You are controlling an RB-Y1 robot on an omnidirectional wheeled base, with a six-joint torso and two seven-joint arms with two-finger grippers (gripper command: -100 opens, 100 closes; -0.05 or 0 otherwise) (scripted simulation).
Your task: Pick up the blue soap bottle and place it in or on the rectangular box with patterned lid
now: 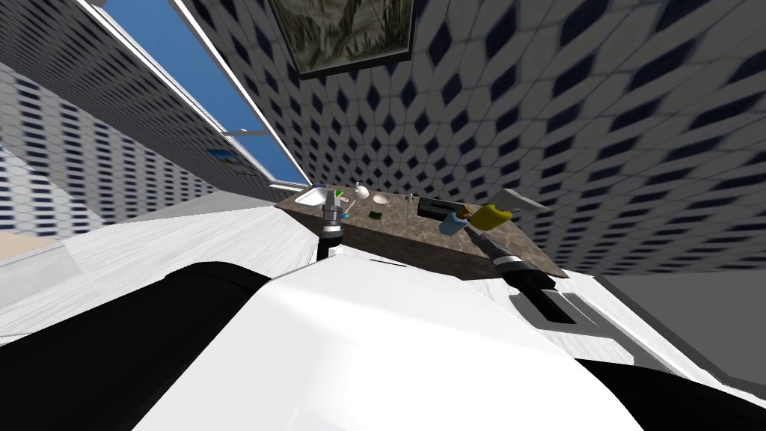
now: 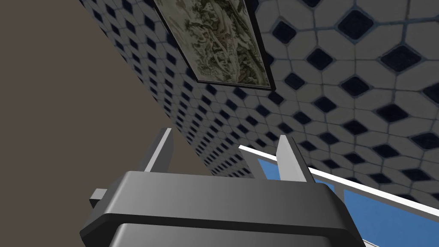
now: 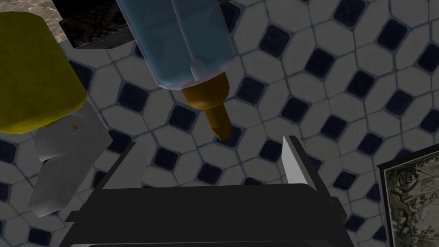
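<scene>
1. Our right gripper [image 3: 211, 141] is closest to the lens. Its dark body runs along the edge and its two thin blades are spread wide, clamping nothing
2. The blue soap bottle [image 3: 180, 38] is straight ahead of it, with a pale blue body and a brown nozzle [image 3: 208, 100] that points back toward us. The nozzle's tip reaches level with the blade tips, inside the gap, and touches neither blade
3. A yellow bottle [image 3: 34, 73] is just beside the blue one. Its grey trigger head [image 3: 64, 171] hangs close to one blade, outside the gap, and we cannot tell whether the two touch
4. From the head we see both bottles on the brown mottled countertop [image 1: 419, 243], toward its right end. Our right forearm [image 1: 509, 262] reaches in over the counter's near edge
5. The dark rectangular box [image 1: 441, 208] lies flat on the counter just behind the blue bottle, on the side of the tiled wall [image 1: 598, 112]. The bottle is beside the box, not on it
6. Our left gripper [image 2: 225, 133] is raised at the counter's left part, near the white sink [image 1: 310, 197]. Its blades are parted and hold nothing
7. A white bowl [image 1: 381, 198] rests on the counter between the sink and the box, well apart from both bottles
</scene>
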